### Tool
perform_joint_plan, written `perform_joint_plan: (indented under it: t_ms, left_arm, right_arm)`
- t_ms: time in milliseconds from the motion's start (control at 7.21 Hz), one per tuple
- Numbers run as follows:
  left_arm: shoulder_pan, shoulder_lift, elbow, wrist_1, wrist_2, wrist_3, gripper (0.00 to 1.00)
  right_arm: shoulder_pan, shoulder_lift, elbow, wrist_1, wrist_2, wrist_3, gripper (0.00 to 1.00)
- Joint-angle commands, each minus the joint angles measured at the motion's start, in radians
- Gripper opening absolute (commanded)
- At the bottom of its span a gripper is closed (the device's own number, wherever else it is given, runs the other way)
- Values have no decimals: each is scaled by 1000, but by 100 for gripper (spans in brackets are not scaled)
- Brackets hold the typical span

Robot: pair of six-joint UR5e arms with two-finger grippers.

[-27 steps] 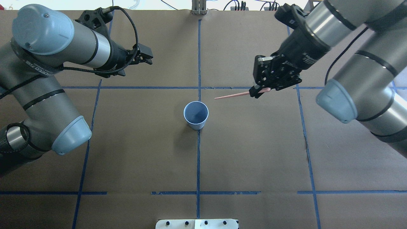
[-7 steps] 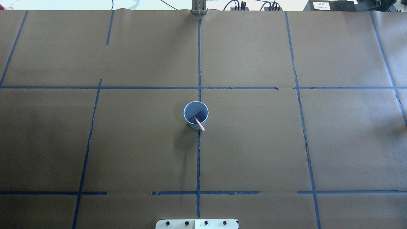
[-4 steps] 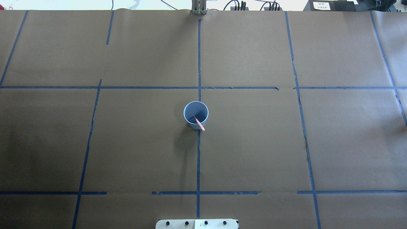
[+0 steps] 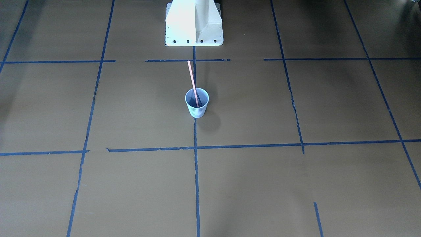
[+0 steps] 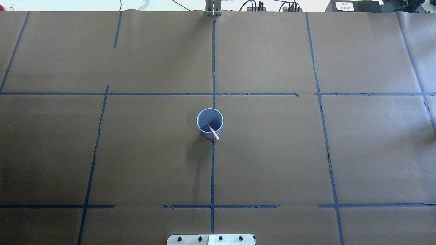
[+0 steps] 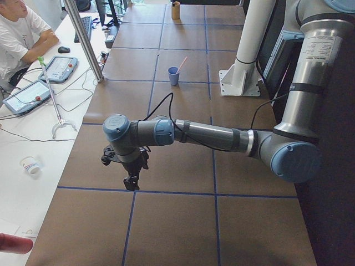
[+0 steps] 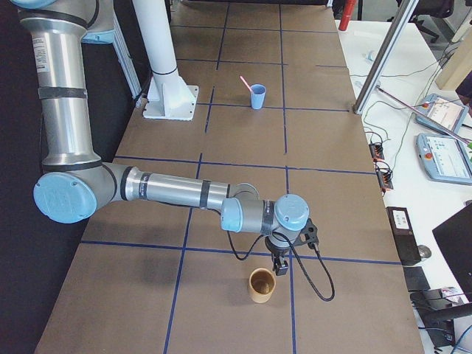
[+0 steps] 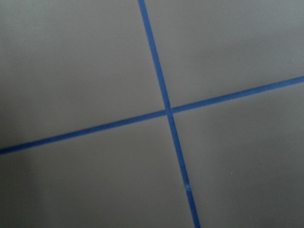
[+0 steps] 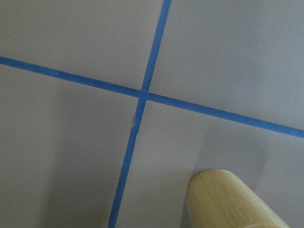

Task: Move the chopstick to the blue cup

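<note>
Pinkish-orange chopstick point(image 4: 191, 75) leans inside the blue cup point(image 4: 197, 112); left gripper point(image 6: 131, 182) and right gripper point(image 7: 280, 265) hover well away, both empty, whether open or closed impossible to tell.

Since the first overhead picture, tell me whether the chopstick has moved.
Yes. The chopstick went left and nearer, from right of the centre tape line into the blue cup on that line.

My table point(image 5: 272, 153): brown paper, gridded with blue tape lines point(image 5: 212, 170). At centre, blue cup point(image 5: 209, 124), upright; bamboo cup point(image 7: 262, 285) well apart, toward my 3 o'clock.
</note>
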Motion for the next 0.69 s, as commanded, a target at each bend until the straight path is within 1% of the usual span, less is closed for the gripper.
perform_joint_plan:
  t_ms: [0,139,277,416,555]
  left_arm:
    - [1,70,-30,-124,20,2,100]
    - [3,79,-45,-211,23,1,100]
    - [1,96,-53,-202,6,5,100]
    - [3,111,-97,-193,-35,10,100]
    - [6,116,-105,-194,-39,10,100]
  right_arm:
    - [-1,-3,5,1,0,4,100]
    - [-1,-3,5,3,0,5,100]
    - [-1,-3,17,3,0,4,100]
    - [-1,-5,20,1,0,3,100]
    - [0,-5,20,1,0,5,100]
